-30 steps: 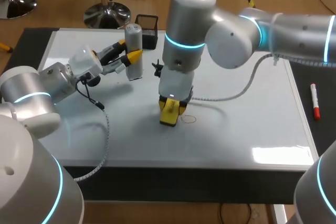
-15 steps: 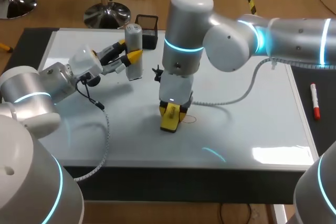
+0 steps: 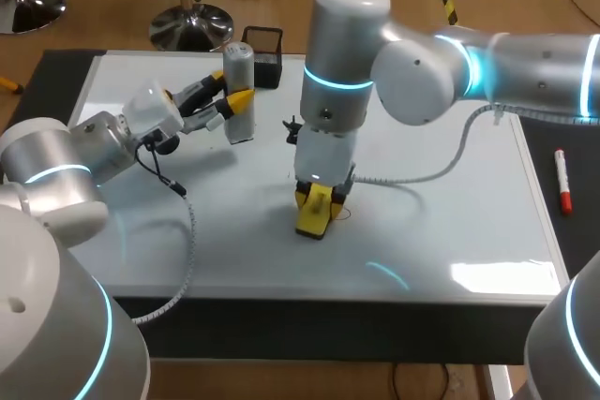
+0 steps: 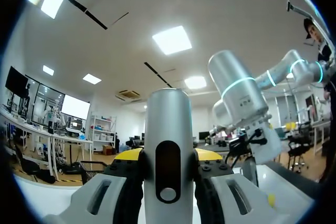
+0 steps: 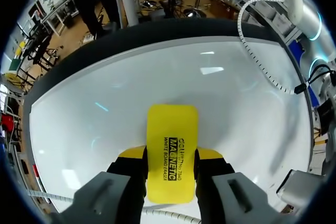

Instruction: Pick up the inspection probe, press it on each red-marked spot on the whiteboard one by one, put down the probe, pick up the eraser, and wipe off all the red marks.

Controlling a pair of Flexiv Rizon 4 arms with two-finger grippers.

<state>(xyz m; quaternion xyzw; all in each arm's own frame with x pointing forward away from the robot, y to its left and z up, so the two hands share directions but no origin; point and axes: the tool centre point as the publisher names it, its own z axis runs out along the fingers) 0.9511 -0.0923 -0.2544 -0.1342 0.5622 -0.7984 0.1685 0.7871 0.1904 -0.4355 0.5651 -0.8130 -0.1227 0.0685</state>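
The probe (image 3: 240,61) is a silver-grey cylinder with a dark oval slot in its side (image 4: 168,171). It stands upright, clamped between both fingers of the left tool (image 3: 231,100), over the whiteboard (image 3: 450,222) near its far edge, left of the middle.

The eraser (image 3: 313,216) is a yellow block with rounded corners and black print on its face (image 5: 171,145). The right tool (image 3: 315,200) grips it by its long sides, lower end down at the whiteboard, about the middle and nearer the front edge.

A thin red mark (image 3: 343,214) shows just right of the eraser.

The whiteboard is white and glossy, lying flat on the desk.
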